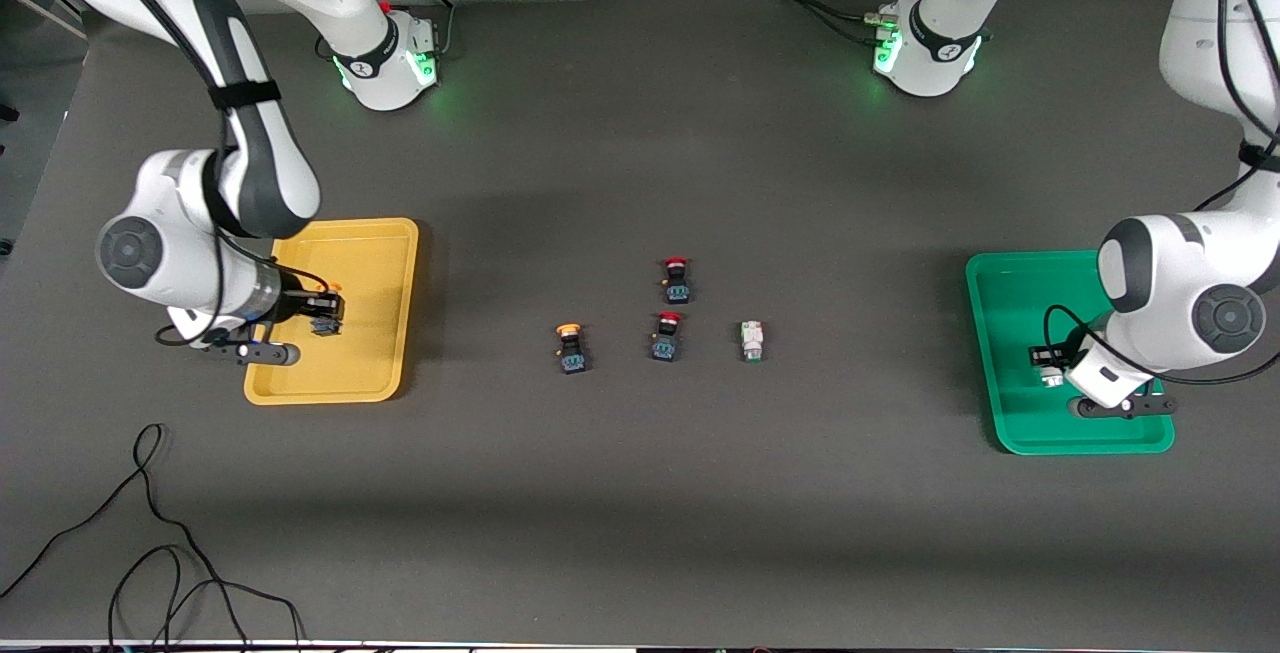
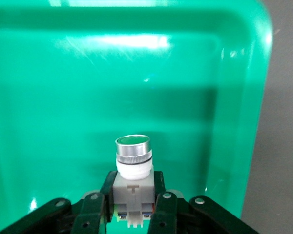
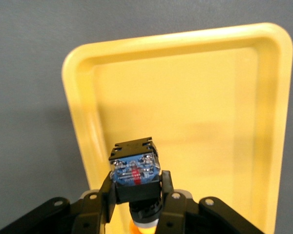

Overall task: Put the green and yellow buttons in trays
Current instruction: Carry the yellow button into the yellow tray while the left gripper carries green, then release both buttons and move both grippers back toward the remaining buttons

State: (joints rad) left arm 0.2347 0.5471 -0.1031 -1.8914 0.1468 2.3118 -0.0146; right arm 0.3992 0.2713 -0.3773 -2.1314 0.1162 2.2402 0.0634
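From the front view, the right gripper (image 1: 325,316) hangs over the yellow tray (image 1: 385,263), its arm bent low at the right arm's end of the worktop (image 1: 640,493). The left gripper (image 1: 1047,365) is over the green tray (image 1: 1000,303). On the bare worktop between the trays lie a yellow-capped button (image 1: 572,346), a whitish button (image 1: 752,340) and two red-capped switches (image 1: 676,279), one nearer the camera than the other.

The left wrist view shows what the front view hides: the fingers (image 2: 161,207) pinch a whitish green-capped button (image 2: 133,168), cap pointing away from the wrist.

The right wrist view shows fingers (image 3: 168,207) clamped on a black-blue button (image 3: 135,173), terminals outward and orange cap tucked toward the wrist.
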